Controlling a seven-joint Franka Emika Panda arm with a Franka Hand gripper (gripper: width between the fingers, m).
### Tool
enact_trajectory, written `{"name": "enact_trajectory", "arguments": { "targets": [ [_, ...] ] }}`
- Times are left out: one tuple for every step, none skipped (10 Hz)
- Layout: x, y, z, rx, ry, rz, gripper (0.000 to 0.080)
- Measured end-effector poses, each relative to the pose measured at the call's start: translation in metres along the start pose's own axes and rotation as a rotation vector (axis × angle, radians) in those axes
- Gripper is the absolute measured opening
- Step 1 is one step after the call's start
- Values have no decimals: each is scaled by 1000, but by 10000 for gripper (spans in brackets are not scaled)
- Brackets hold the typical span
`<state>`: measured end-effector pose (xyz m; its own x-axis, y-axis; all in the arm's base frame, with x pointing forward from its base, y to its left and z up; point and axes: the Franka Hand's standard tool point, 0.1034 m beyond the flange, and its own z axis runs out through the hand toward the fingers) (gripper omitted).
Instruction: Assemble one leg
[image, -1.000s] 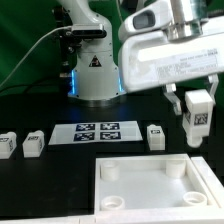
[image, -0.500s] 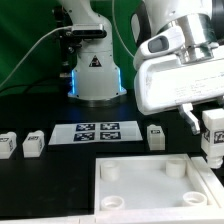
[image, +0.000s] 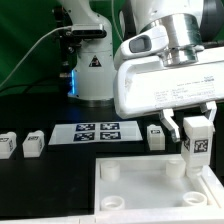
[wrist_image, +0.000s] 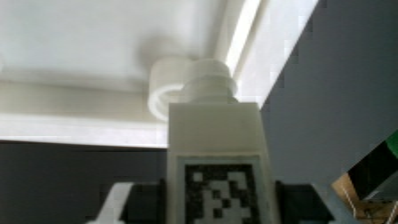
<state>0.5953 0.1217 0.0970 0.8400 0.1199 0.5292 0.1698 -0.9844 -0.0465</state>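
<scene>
Black table — marker board flat mid-surface. Two loose legs just off its exterior-view left end, a third leg near its right end — white plate camera-side of it, robot base behind.

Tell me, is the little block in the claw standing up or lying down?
Standing up. The leg hangs upright in the claw, tag facing out, near a corner socket.

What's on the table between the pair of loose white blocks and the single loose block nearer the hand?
The marker board, lying flat between the pair's nearer block and the single block. Only the exterior view shows it.
</scene>
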Motion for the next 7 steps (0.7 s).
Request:
{"name": "enact_trajectory", "arguments": {
  "targets": [
    [4,6,6,-3,4,13,292],
    [8,10,8,-5,10,21,292],
    [14,13,11,-7,17,26,292],
    [21,15,13,-8,26,29,292],
    [26,19,12,-11,33,33,292],
    [24,20,13,-11,31,37,292],
    [20,13,17,-6,30,34,292]
  ]
}}
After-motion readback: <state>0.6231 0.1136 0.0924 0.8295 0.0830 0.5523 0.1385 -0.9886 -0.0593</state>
